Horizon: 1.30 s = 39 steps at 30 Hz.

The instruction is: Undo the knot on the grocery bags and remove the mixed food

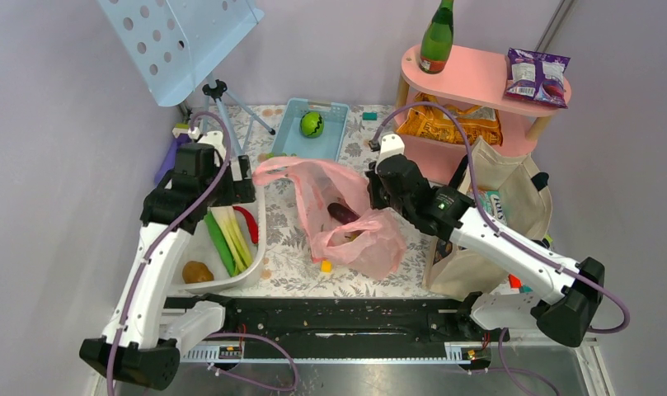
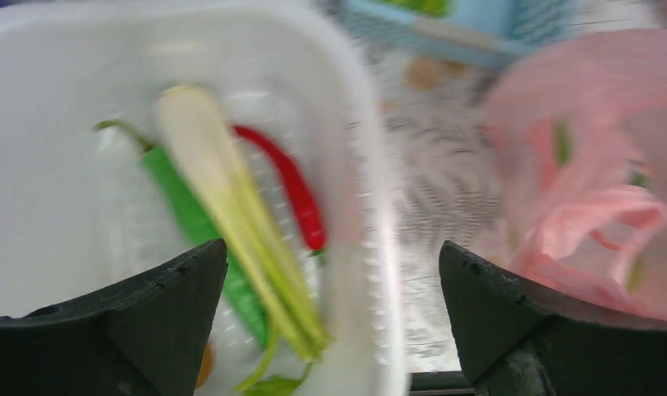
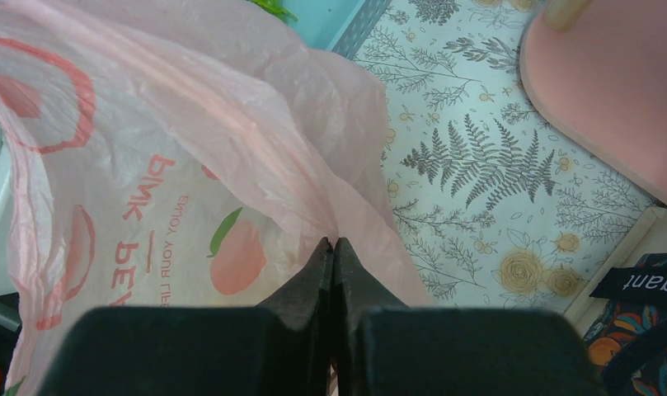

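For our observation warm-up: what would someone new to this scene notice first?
The pink bag at mid-table stands out, pinched by the shut right claw, an aubergine dark inside it. To its left, the open left claw hangs over a white tub holding a leek and a red chilli.

Bright even light, soft shadows; left wrist view motion-blurred, other two sharp; no glare.

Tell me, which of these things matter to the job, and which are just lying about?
Job: thin pink plastic bag, pinched by the right gripper; beige canvas tote; dark purple aubergine; pale-stemmed leeks.
Lying about: green glass bottle; purple crisp packet; blue perforated stand.
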### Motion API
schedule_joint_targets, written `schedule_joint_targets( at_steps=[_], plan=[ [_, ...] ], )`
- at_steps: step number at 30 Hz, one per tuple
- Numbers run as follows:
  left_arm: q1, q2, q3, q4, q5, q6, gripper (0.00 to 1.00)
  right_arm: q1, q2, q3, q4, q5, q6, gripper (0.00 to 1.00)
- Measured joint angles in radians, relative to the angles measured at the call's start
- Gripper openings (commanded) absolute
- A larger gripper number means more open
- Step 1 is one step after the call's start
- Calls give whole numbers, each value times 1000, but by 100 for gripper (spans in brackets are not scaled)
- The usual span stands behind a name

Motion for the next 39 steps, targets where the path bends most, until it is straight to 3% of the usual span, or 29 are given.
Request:
schedule_joint_targets(
  at_steps=[5,10,16,24,39],
  plan=[
    [-26,-64,-61,164,269,-98,99,-4,-24,-12,17,0,6,0],
    [-153,-39,-115,350,410,-220,99,-14,-53,-26,33,5,28,0],
    [-314,5,-155,480,425,-299,99,-28,-76,-59,40,15,58,0],
    [-425,51,-211,555,364,-344,99,-45,-111,-83,43,51,69,0],
    [-493,-243,-441,711,282,-390,99,-61,-123,-97,51,62,80,0]
  ],
)
